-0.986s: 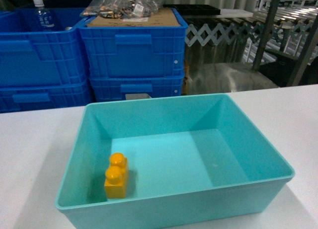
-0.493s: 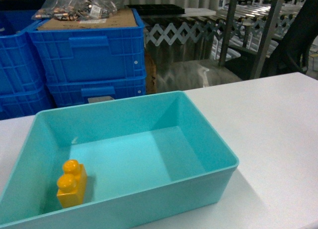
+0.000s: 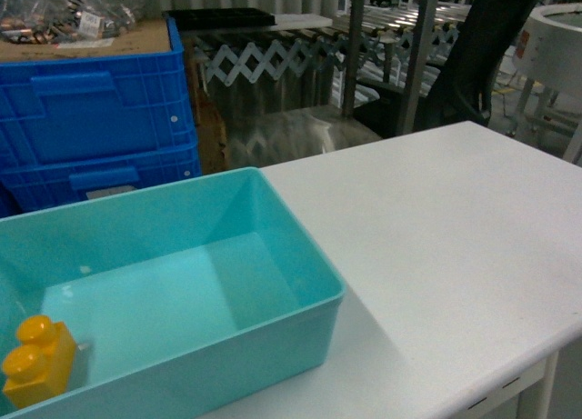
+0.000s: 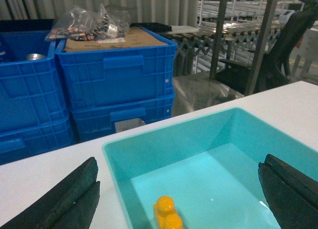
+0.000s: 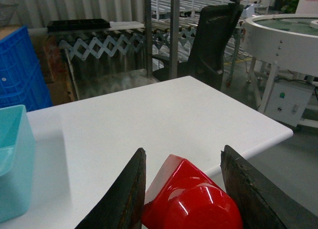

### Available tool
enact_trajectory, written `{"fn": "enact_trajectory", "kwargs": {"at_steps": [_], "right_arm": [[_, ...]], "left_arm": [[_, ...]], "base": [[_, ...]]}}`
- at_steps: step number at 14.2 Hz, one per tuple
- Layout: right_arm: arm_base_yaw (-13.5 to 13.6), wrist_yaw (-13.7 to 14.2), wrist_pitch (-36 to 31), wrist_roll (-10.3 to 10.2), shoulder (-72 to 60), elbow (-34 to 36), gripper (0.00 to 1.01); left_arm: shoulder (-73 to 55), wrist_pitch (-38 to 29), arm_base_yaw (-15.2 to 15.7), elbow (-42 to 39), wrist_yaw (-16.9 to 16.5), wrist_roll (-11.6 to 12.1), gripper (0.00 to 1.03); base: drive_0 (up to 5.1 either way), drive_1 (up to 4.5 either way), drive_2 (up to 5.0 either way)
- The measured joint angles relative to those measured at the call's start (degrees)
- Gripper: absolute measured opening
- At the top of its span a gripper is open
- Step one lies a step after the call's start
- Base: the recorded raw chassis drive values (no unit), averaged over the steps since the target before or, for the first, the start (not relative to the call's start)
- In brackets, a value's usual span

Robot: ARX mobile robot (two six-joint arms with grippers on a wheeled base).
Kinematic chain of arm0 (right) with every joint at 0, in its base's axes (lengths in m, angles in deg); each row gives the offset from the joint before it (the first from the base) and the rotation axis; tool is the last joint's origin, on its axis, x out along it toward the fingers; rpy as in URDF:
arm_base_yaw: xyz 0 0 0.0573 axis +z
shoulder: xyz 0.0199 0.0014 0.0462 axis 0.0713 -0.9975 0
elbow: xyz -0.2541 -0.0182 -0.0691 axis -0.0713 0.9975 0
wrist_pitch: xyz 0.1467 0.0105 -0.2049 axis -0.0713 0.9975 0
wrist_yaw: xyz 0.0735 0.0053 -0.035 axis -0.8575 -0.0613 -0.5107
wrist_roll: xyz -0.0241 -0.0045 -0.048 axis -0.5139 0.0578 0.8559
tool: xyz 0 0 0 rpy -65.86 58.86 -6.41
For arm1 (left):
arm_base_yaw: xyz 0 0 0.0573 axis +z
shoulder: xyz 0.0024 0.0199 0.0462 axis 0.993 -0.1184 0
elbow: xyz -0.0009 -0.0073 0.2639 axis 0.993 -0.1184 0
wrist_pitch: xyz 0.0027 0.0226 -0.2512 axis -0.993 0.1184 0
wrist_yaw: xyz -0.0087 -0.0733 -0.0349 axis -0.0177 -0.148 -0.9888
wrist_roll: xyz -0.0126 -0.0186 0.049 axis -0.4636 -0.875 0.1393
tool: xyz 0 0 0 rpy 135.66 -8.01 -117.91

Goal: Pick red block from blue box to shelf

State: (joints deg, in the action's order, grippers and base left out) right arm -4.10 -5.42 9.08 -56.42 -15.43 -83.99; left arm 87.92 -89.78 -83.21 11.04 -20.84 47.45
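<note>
Right gripper (image 5: pixel 186 189) clamps red block (image 5: pixel 191 199) by its flat sides: light, stiff, glossy, likely slippery; left gripper (image 4: pixel 184 191) open.

txt: none legible | labels on bags (image 4: pixel 97 24): too blurry

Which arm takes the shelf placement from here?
Right. The right gripper already holds the red block between its fingers, out of the blue box. The left gripper is open and empty over the box, where only a yellow brick lies.
</note>
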Motion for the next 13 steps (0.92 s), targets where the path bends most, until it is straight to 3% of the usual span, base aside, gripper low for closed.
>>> {"fn": "enact_trajectory", "kwargs": {"at_steps": [13], "right_arm": [[0.00, 0.00, 0.00, 0.00, 0.00, 0.00, 0.39]], "left_arm": [[0.00, -0.02, 0.00, 0.00, 0.00, -0.02, 0.98]], "base": [[-1.4, -1.44, -1.4]]}}
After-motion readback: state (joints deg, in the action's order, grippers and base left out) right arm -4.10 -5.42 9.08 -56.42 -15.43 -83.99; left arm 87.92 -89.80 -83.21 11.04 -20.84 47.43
